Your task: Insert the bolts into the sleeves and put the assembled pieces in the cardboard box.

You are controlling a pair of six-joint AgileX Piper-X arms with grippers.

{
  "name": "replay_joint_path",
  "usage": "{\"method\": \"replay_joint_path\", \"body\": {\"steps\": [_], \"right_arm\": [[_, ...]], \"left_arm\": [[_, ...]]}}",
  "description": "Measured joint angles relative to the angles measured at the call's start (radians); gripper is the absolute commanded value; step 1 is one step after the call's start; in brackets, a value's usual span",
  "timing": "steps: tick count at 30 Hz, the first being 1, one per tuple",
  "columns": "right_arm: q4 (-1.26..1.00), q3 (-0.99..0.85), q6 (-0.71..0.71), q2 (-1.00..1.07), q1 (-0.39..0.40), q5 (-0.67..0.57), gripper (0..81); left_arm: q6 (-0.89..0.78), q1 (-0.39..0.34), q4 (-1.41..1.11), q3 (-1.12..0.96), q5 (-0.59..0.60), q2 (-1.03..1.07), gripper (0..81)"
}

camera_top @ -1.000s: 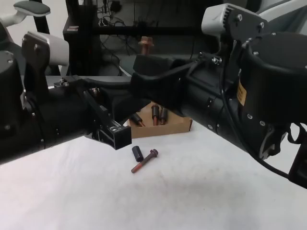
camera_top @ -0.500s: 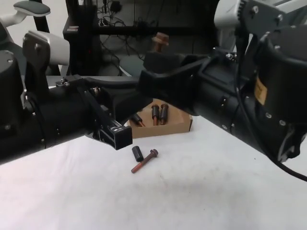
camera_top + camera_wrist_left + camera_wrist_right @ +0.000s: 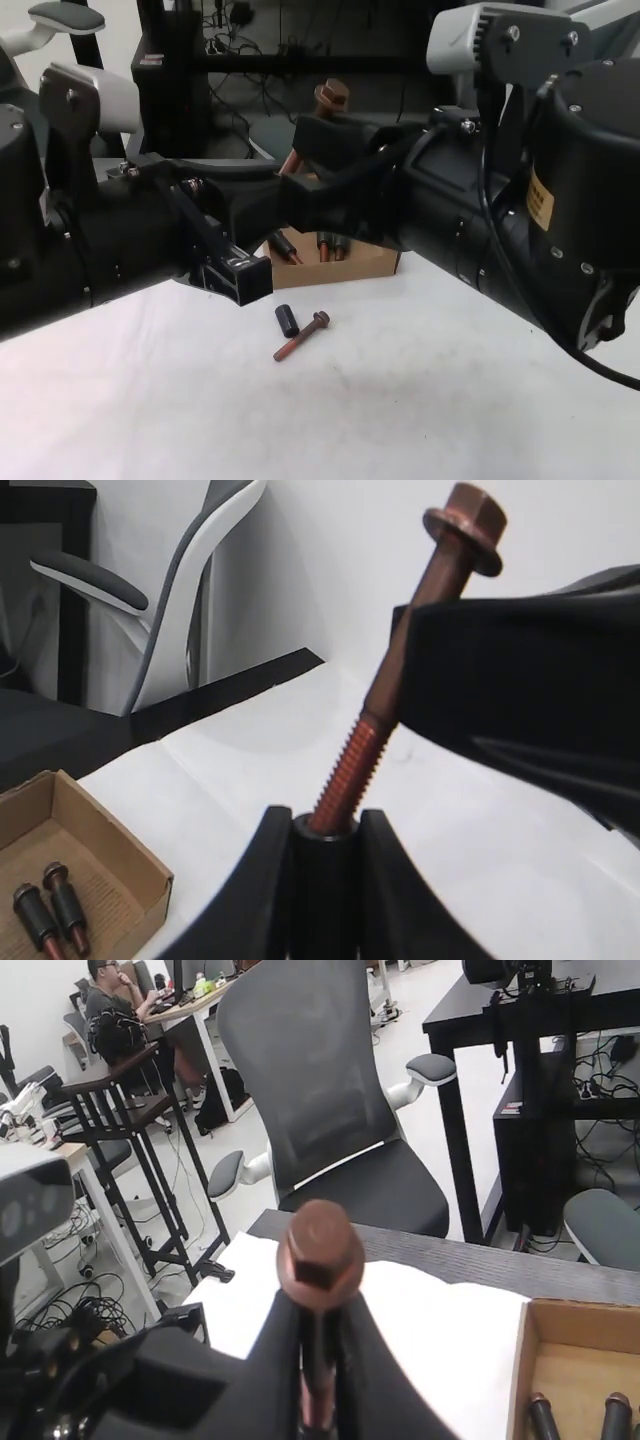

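My right gripper (image 3: 318,1332) is shut on a copper bolt (image 3: 402,668), head up, held tilted above the bench. The bolt's threaded tip sits in the mouth of a black sleeve (image 3: 325,885), which my left gripper (image 3: 325,828) holds between its fingers. In the high view the bolt's head (image 3: 332,97) stands above the two meeting grippers. A loose black sleeve (image 3: 287,320) and a loose bolt (image 3: 302,336) lie side by side on the white cloth. The cardboard box (image 3: 372,263) behind them holds assembled pieces (image 3: 324,244).
The box (image 3: 62,810) lies open beside the left gripper, with three assembled pieces (image 3: 45,915) in it. Both arms crowd the space over the box. An office chair (image 3: 320,1110) and desks stand beyond the bench edge. Bare white cloth (image 3: 330,420) stretches across the near half.
The right gripper carried the bolt rightward, then lowered it toward the left gripper; its shaft now reaches down to the held sleeve. The left arm has barely moved.
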Motion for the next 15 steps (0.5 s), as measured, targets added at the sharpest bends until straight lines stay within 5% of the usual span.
{"method": "replay_joint_path", "body": {"steps": [15], "right_arm": [[-0.002, 0.000, 0.000, 0.012, -0.027, -0.056, 0.4]], "left_arm": [[0.000, 0.002, 0.015, 0.000, 0.004, 0.000, 1.7]]}}
